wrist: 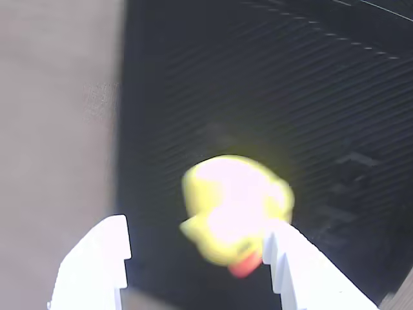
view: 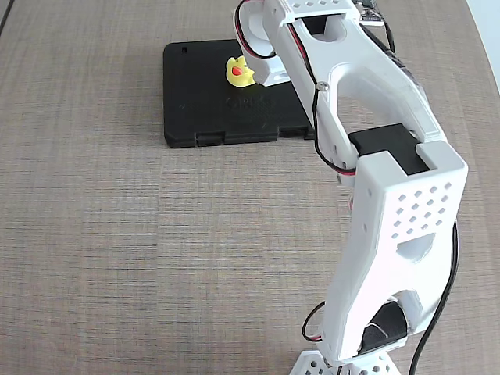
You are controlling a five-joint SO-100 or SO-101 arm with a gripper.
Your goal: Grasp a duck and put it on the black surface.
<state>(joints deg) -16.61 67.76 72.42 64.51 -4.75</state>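
Observation:
The tiny yellow duck (view: 240, 72) with a red-orange beak is over the upper middle of the black slab (view: 195, 109), right beside my white gripper (view: 262, 74). In the wrist view the duck (wrist: 235, 210) is blurred over the dark slab (wrist: 290, 84). It lies between my two white fingers. The left finger (wrist: 97, 265) stands clearly apart from it, and the right finger (wrist: 303, 271) is at its edge. The gripper (wrist: 193, 236) is open. The duck rests on the slab.
The slab lies on a wood-grain table (view: 117, 234). My white arm (view: 391, 195) reaches from its base at the bottom right up over the slab's right side and hides that part. A light strip shows at the table's right edge.

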